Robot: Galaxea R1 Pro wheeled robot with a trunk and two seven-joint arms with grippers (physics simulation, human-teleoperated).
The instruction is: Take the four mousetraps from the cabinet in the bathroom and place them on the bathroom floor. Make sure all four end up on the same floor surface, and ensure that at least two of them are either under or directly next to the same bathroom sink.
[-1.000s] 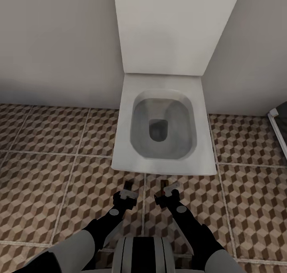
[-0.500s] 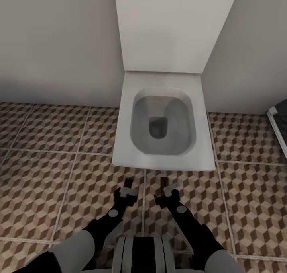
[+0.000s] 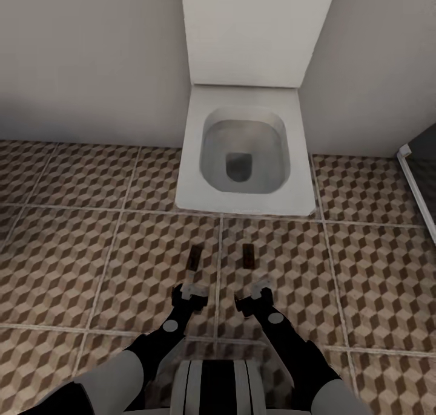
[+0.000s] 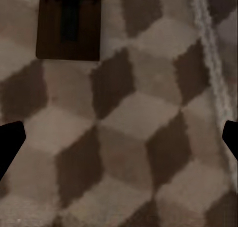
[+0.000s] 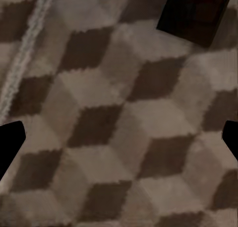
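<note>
Judging risk 1st: 2 mousetraps lie on the bathroom floor in front of a toilet, and no sink shows in these views. If no sink is close by, these 2 won't meet the "under or next to the same sink" rule, and they'd need moving. 2nd risk: base or arms rolling fwd could nudge or run over the traps, since both sit just ahead of the grippers.

Left mousetrap lies at 12 o'clock from the left gripper, near it but apart; the left wrist view shows it flat on the tiles, beyond the 2 dark fingertips, which stand spread wide w/ nothing between them. Right mousetrap sits at about 11 o'clock from the right gripper; in the right wrist view it lies on the tiles past the fingers. That gripper's fingertips also stand spread apart, empty.

Count: 2 mousetraps visible of 4, 2 grippers, 1 toilet, 1 dark shower panel edge at 3 o'clock. Cabinet isn't among what shows, so I can't tell where the other 2 traps are.
</note>
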